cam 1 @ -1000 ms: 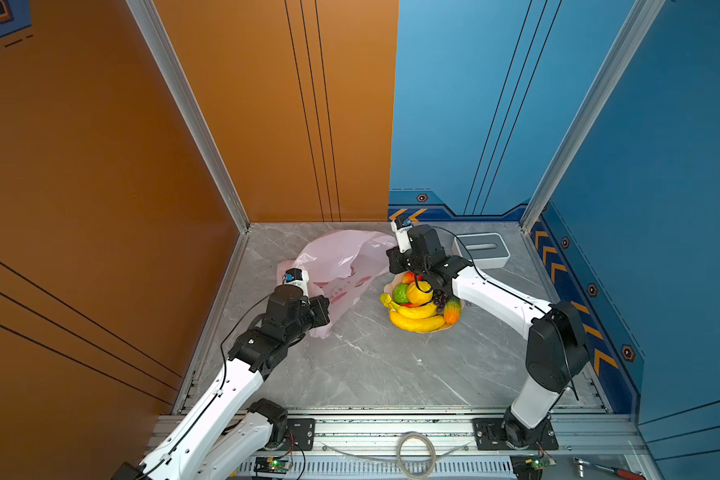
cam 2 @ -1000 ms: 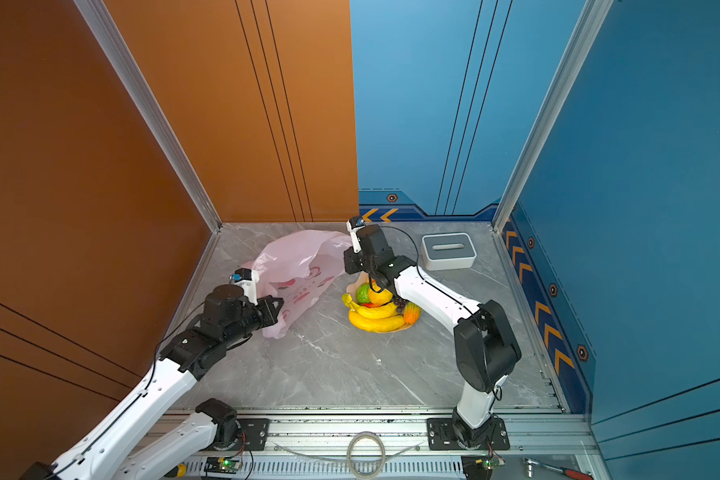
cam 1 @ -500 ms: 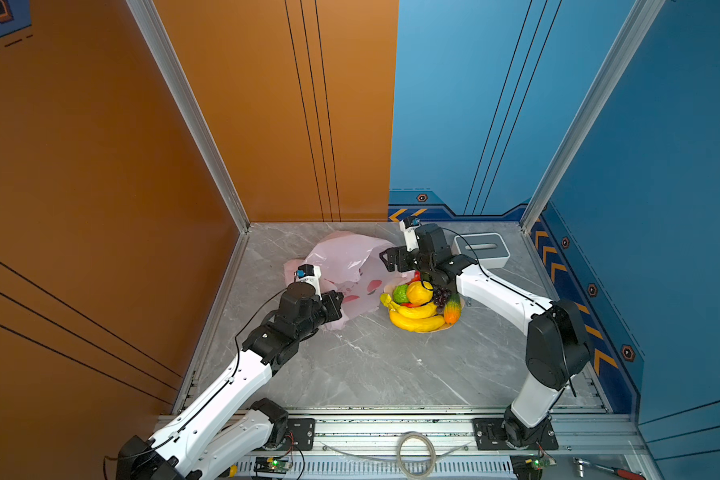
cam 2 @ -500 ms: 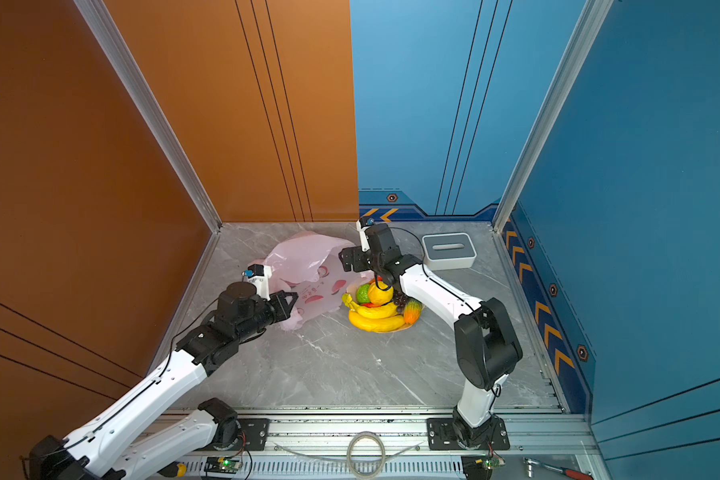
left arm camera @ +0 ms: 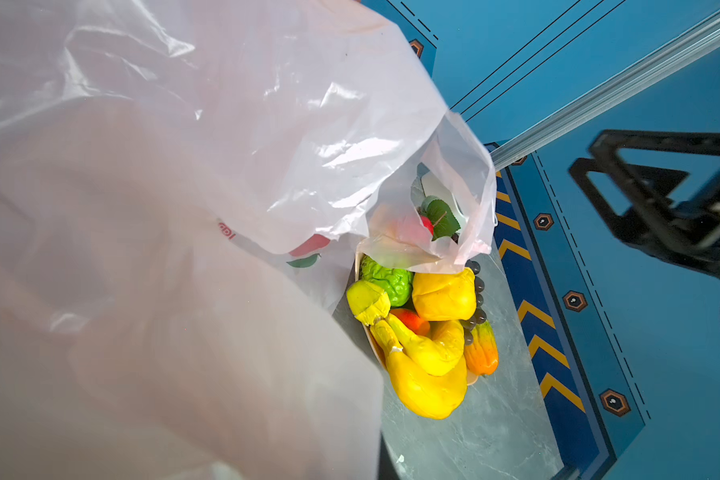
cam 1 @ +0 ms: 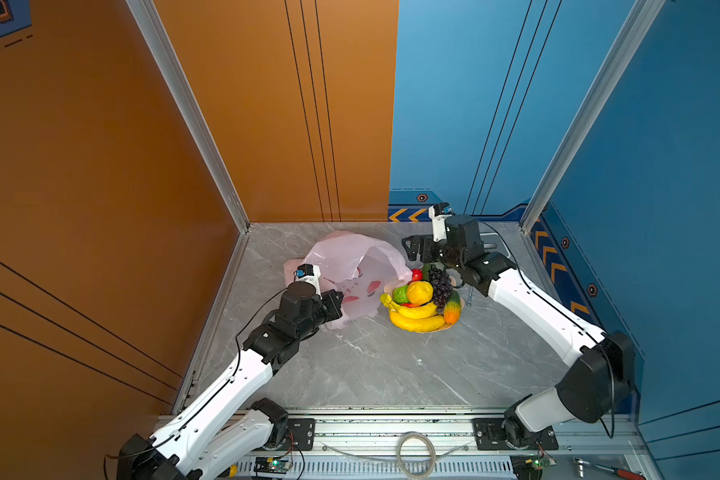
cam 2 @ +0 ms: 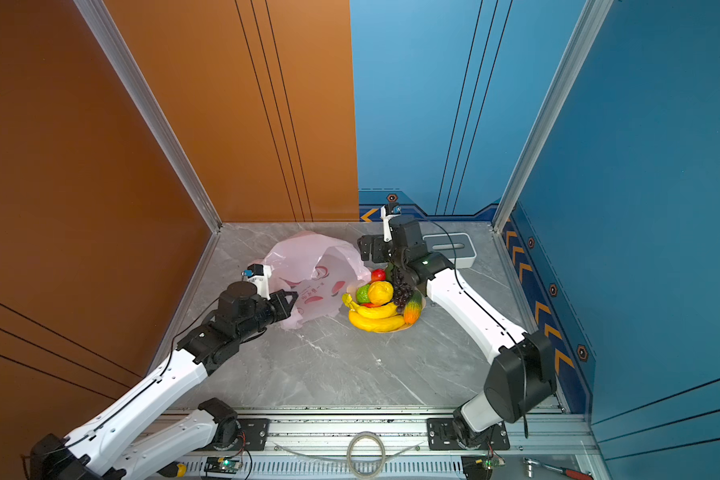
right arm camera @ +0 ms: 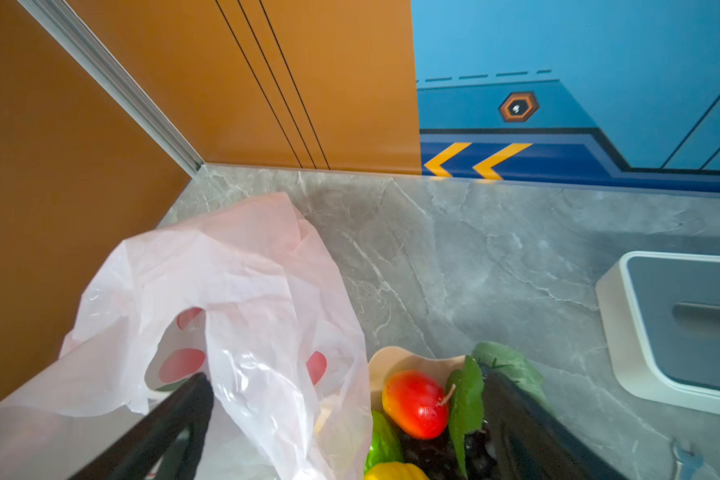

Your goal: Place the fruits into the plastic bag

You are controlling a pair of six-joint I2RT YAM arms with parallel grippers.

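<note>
The pale-pink plastic bag (cam 1: 350,259) (cam 2: 308,259) lies crumpled left of a peach bowl (right arm camera: 395,357), its right edge draped over the bowl's rim. My left gripper (cam 1: 338,300) (cam 2: 291,297) is shut on the bag's near-left edge; in the left wrist view the bag (left arm camera: 184,208) hides the jaws. The bowl holds the fruits: banana bunch (cam 1: 414,319), orange (cam 1: 420,292), lime (cam 1: 400,294), grapes (cam 1: 439,284), mango (right arm camera: 416,403) and oblong fruit (cam 1: 453,308). My right gripper (cam 1: 409,249) (right arm camera: 350,415) hangs open over the bowl's far-left side, a bag flap and the mango below its fingers (right arm camera: 175,419).
A white-and-grey slotted box (cam 2: 454,248) (right arm camera: 682,324) stands at the back right behind my right arm. Orange and blue walls close in the marble floor (cam 1: 371,365) on three sides. A cable loop (cam 1: 414,453) lies on the front rail.
My right gripper has opened and risen a little. My left arm has carried the bag's edge rightward toward the bowl, and the bag now stands puffed up.
</note>
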